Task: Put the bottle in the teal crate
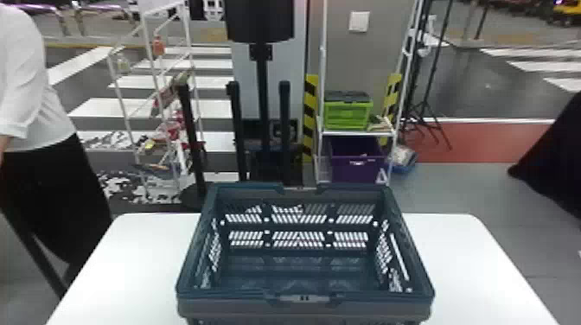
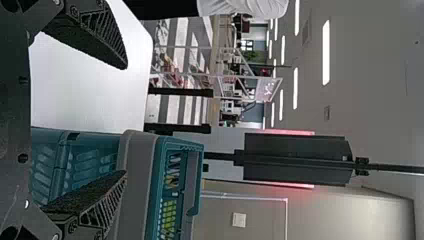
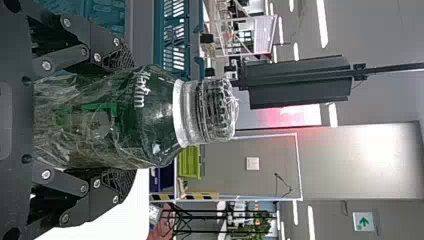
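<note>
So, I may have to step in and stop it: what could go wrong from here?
The wrinkled clear wrap on the dark green, clear-capped bottle could let it slip in the right gripper. Held outside the teal plastic crate, it might catch the raised rim going in. The open left gripper could nudge the crate if that arm moves.

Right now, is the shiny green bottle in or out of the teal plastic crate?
Out: the bottle is held between the right gripper's fingers, and the crate is beyond it.
</note>
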